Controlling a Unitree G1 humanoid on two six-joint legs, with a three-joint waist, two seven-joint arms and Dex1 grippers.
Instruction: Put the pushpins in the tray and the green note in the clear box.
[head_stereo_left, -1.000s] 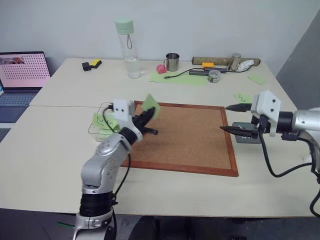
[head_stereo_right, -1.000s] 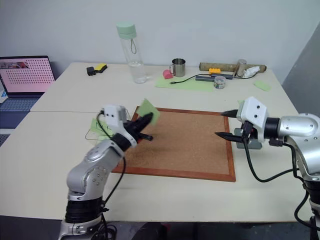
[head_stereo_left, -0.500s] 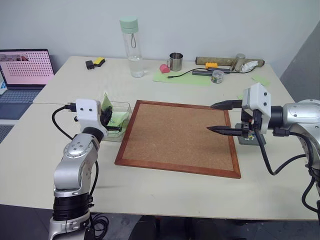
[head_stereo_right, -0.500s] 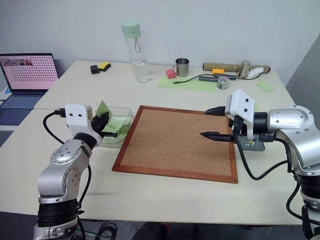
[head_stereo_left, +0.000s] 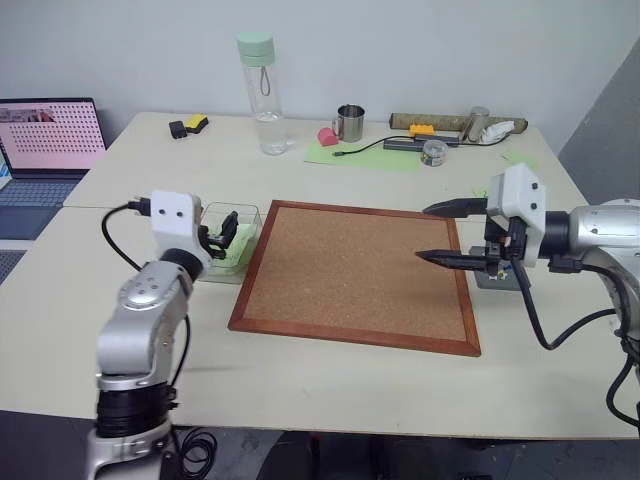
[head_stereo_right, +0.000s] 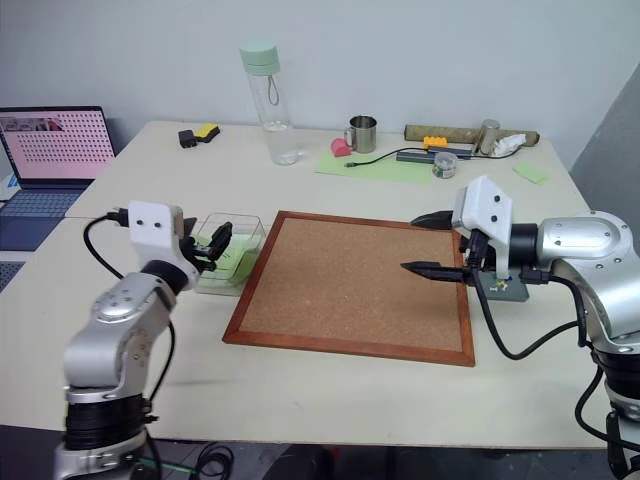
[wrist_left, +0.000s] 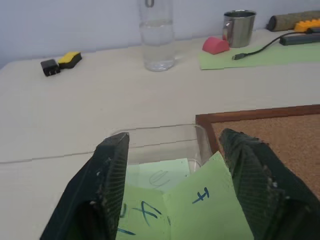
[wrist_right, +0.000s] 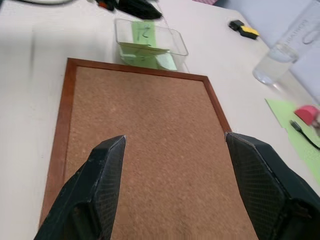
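Green paper notes seen lying in the clear box (head_stereo_right: 229, 253)

The left gripper (head_stereo_left: 226, 235), its ribbed black fingers spread and empty, is held over the transparent round-cornered box beside the wood-framed cork board (head_stereo_left: 355, 272). The right gripper (head_stereo_left: 440, 232) is parted, empty, above the board's edge, the flat grey tray (head_stereo_right: 505, 289) just behind.

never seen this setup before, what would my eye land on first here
Probably the big cork board in its wooden frame, lying flat in the middle of the pale table. Next, the two robot arms flanking it: the left pincer hangs open over the clear box of green notes at the board's left edge, and the right pincer is open above the board's right edge.
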